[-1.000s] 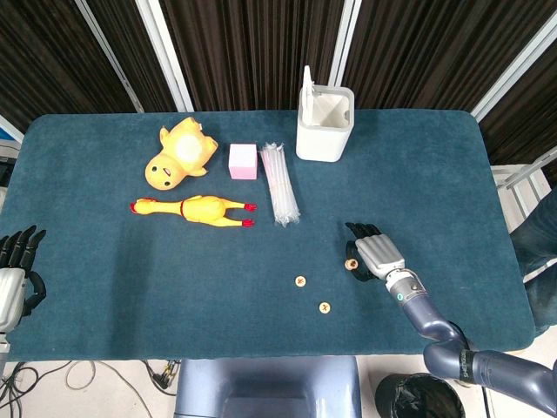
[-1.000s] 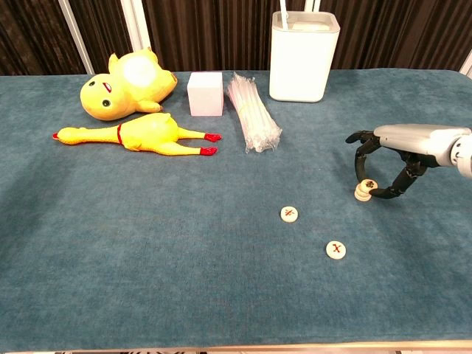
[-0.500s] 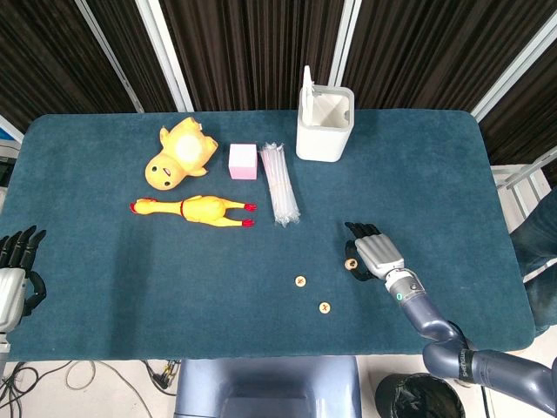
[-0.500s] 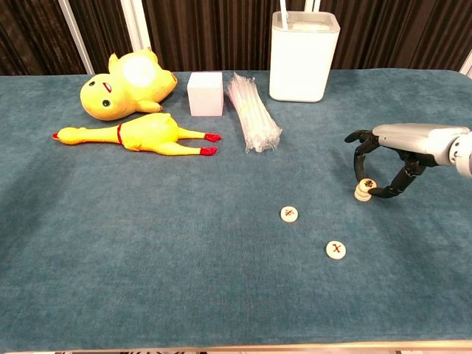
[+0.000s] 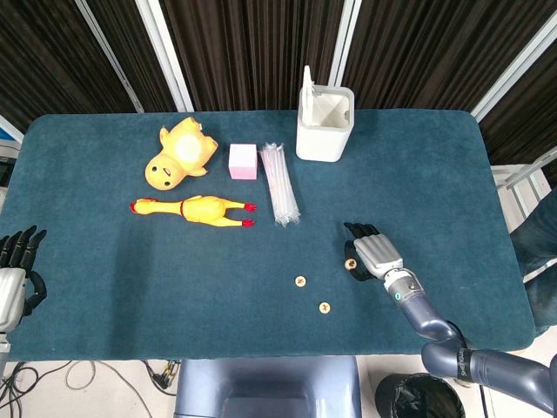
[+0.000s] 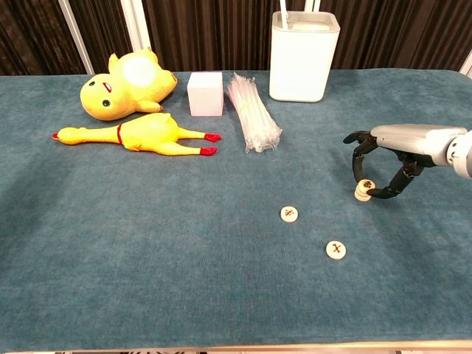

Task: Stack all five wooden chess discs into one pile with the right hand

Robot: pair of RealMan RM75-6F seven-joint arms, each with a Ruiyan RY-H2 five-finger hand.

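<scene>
A short pile of wooden discs (image 6: 361,190) stands at the right of the blue table, also seen in the head view as the pile (image 5: 351,263). My right hand (image 6: 391,158) arches over it, a fingertip and the thumb pinching the top disc from either side; in the head view the right hand (image 5: 372,253) hides the pile's right side. Two loose discs lie flat to the left: one disc (image 6: 289,214) (image 5: 300,281) in the middle, another disc (image 6: 336,249) (image 5: 324,306) nearer the front edge. My left hand (image 5: 16,272) hovers over the table's left side, fingers apart and holding nothing.
A white bin (image 6: 303,55) stands at the back. A bundle of clear straws (image 6: 253,110), a pink cube (image 6: 205,94), a yellow duck plush (image 6: 129,82) and a rubber chicken (image 6: 140,134) lie at the back left.
The right hand has shifted slightly left around the pile, and the top disc now sits more squarely over the ones beneath. The loose discs and left hand have not moved.
</scene>
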